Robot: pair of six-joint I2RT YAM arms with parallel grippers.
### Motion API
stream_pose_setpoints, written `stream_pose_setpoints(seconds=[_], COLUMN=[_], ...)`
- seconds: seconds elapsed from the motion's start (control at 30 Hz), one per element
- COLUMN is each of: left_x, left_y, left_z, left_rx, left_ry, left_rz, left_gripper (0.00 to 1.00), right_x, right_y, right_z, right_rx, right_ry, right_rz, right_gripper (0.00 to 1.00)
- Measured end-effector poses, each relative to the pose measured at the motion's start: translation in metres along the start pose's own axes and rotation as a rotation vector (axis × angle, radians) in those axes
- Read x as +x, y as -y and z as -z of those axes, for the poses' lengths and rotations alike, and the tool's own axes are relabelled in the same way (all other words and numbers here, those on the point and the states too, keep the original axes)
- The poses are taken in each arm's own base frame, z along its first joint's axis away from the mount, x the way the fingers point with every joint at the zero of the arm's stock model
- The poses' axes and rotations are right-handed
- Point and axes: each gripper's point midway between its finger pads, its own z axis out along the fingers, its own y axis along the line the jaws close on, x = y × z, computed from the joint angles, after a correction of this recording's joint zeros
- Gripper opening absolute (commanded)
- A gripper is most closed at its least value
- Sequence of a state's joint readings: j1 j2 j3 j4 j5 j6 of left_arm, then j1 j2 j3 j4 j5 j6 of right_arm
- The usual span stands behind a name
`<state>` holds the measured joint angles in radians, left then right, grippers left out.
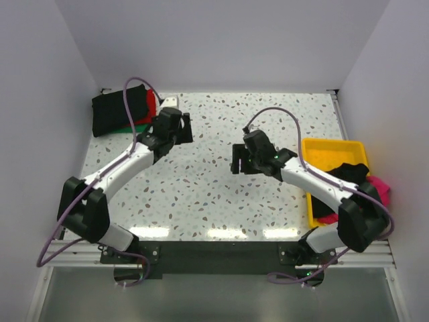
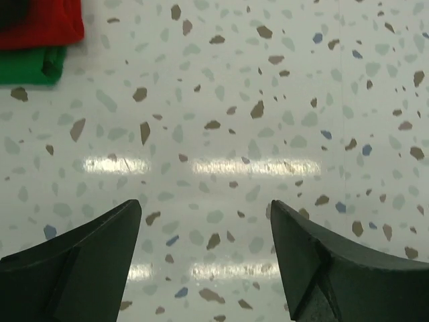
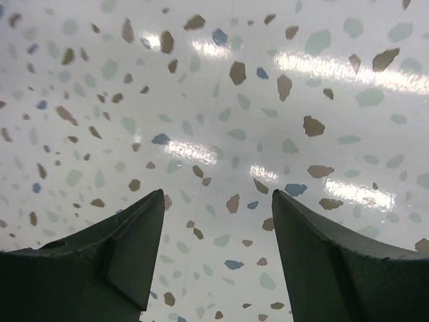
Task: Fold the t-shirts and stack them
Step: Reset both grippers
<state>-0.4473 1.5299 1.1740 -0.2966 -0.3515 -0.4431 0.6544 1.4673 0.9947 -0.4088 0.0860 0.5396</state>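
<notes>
A folded stack of t-shirts sits at the back left: a black one (image 1: 110, 113) on top, red (image 1: 151, 104) and green (image 1: 137, 126) edges under it. The red (image 2: 43, 23) and green (image 2: 30, 66) edges show in the left wrist view's top left corner. A black t-shirt (image 1: 350, 174) and a pink one (image 1: 382, 186) lie crumpled in the yellow tray (image 1: 322, 149) at the right. My left gripper (image 1: 181, 129) is open and empty over bare table, just right of the stack. My right gripper (image 1: 239, 161) is open and empty over the table's middle.
The speckled white table (image 1: 214, 194) has white walls at the left, back and right. A small white block (image 1: 169, 102) is part of the left gripper's wrist. Both arms' purple cables arch above them.
</notes>
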Motion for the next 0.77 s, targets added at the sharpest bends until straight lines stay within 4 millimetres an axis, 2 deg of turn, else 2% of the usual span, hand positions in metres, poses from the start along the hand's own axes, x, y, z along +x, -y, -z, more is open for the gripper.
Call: stream_pose_setpoints(seconds=[0.1, 0.2, 0.33, 0.53, 0.77], left_x=[0.025, 0.045, 0.076, 0.108, 0.118], left_y=[0.011, 0.021, 0.034, 0.033, 0.040], left_z=[0.028, 0.054, 0.079, 0.088, 0.092], left_rx=[0.050, 0.119, 0.212, 0.269, 0.322], left_ry=[-0.006, -0.002, -0.023, -0.075, -0.107], left_rz=[-0.007, -0.007, -0.021, -0.034, -0.019], left_gripper=[0.83, 0.83, 0.84, 0.84, 0.85], right_x=[-0.022, -0.034, -0.033, -0.024, -0.024], right_y=[-0.005, -0.004, 0.005, 0.024, 0.030], right_z=[0.030, 0.054, 0.077, 0.094, 0.093], right_rx=[-0.030, -0.041, -0.040, -0.004, 0.028], right_ry=[0.100, 0.172, 0.229, 0.278, 0.283], right_rz=[-0.008, -0.017, -0.026, -0.041, -0.051], right_gripper=[0.69, 0.69, 0.69, 0.71, 0.71])
